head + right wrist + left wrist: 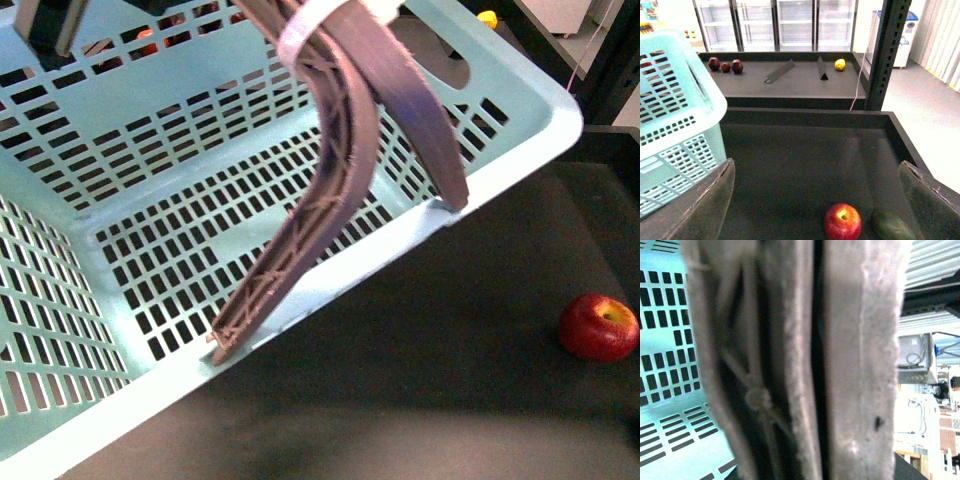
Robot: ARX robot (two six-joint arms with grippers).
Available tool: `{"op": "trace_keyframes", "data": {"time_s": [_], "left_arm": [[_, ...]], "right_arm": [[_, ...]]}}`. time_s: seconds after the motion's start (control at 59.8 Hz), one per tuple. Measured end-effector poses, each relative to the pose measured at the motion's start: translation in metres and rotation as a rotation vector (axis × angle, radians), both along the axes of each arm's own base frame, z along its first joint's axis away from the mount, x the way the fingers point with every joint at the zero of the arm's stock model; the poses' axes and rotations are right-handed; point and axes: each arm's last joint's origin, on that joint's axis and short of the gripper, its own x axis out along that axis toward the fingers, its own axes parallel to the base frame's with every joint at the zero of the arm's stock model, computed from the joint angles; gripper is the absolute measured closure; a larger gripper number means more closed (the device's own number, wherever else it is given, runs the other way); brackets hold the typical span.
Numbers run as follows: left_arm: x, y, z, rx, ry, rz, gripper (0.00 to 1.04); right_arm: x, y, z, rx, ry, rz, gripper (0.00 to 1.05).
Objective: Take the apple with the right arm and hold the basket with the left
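Note:
The pale mint-blue basket [520, 150] fills the left of the front view, tilted, with its slotted floor facing me. My left gripper [335, 277] is shut on the basket's near rim, with one brown ribbed finger inside the wall and the other outside. In the left wrist view its blurred fingers [865, 365] press close together beside the basket [665, 365]. The red apple [599, 327] lies on the dark surface at the right. In the right wrist view the apple [843, 222] sits between and just short of the tips of my open right gripper [816, 170], which touches nothing.
A dark green fruit [892, 226] lies right next to the apple. The dark tray has a raised wall [805, 117]. Beyond it, a shelf holds small maroon fruits [725, 65] and a lemon [840, 64]. A black post [887, 55] stands at its right.

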Motion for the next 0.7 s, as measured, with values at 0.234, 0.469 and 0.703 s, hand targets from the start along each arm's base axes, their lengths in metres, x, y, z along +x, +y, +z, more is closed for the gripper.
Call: {"op": "trace_keyframes", "data": {"time_s": [0.234,0.469,0.703], "left_arm": [[-0.012,-0.027,0.000,0.053,-0.007,-0.108,0.80],[-0.016,-0.037,-0.003,0.100,-0.033,-0.159,0.89],[-0.016,-0.038,-0.003,0.099,-0.032,-0.163,0.89]], "right_arm": [[0.000,0.000,0.000,0.000,0.000,0.000,0.09],[0.000,0.000,0.000,0.000,0.000,0.000,0.09],[0.000,0.000,0.000,0.000,0.000,0.000,0.09]]}}
